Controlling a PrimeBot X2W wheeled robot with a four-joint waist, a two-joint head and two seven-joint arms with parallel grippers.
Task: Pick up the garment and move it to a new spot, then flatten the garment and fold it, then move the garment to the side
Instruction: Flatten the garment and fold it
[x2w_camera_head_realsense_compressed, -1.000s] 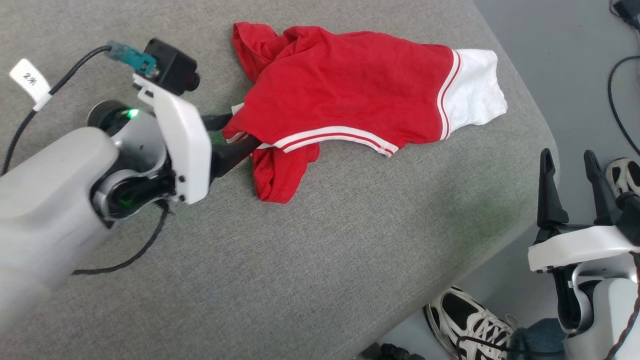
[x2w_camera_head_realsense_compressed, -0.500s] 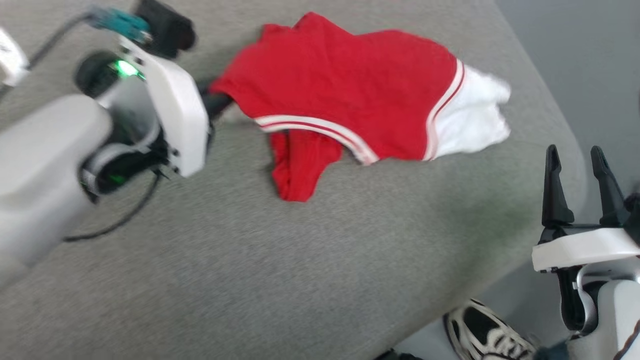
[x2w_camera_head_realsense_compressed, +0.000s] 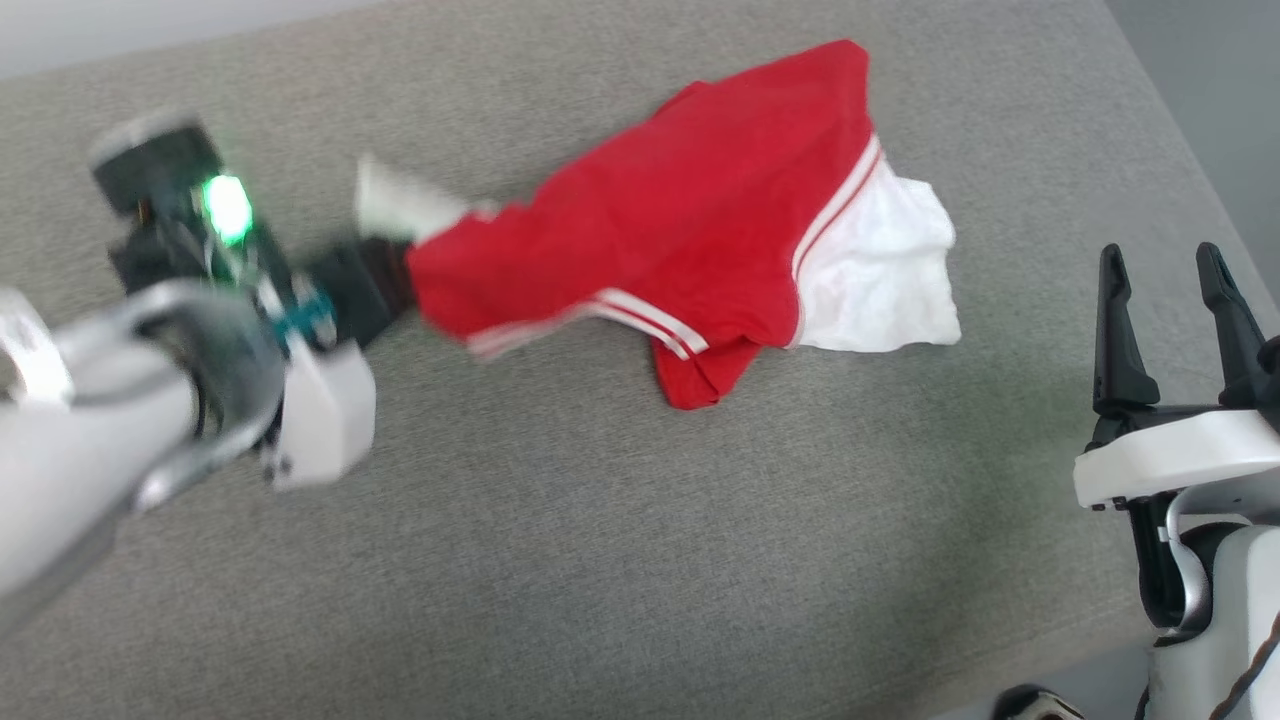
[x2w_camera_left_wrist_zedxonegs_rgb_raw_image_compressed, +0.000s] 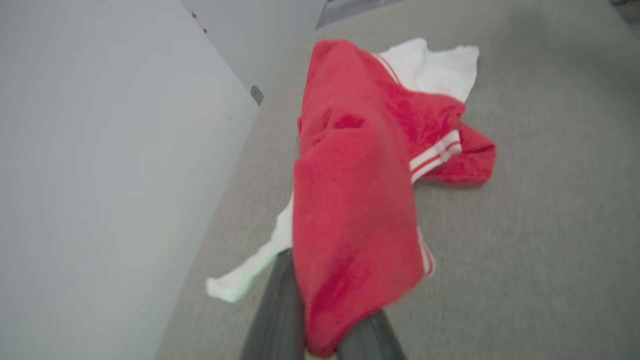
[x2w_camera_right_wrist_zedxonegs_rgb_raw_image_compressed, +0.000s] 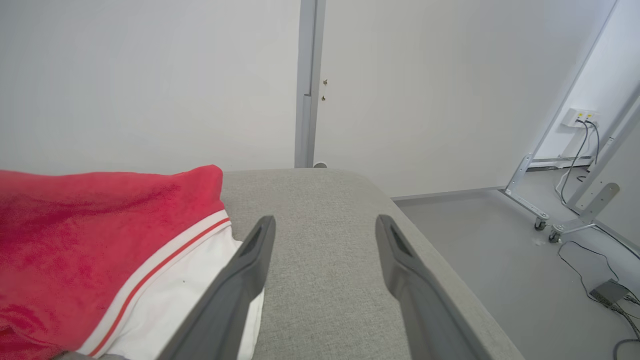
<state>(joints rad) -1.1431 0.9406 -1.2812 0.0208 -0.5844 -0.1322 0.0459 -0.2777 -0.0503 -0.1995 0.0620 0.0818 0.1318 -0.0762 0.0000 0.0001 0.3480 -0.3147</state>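
Since a second ago my left gripper (x2w_camera_head_realsense_compressed: 395, 285) has clamped shut and is pinching an edge of the red, white-sleeved jersey T-shirt (x2w_camera_head_realsense_compressed: 690, 220), dragging it across the grey fabric cushion (x2w_camera_head_realsense_compressed: 640, 520). My right gripper (x2w_camera_head_realsense_compressed: 1170, 300) is idling open. The trailing cloth's drag could be pulling this thin pinch loose.

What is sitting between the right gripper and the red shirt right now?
Nothing visible. Bare grey cushion lies between the open right gripper and the garment, nearest its white sleeve. The left gripper is shut on the garment's opposite end.
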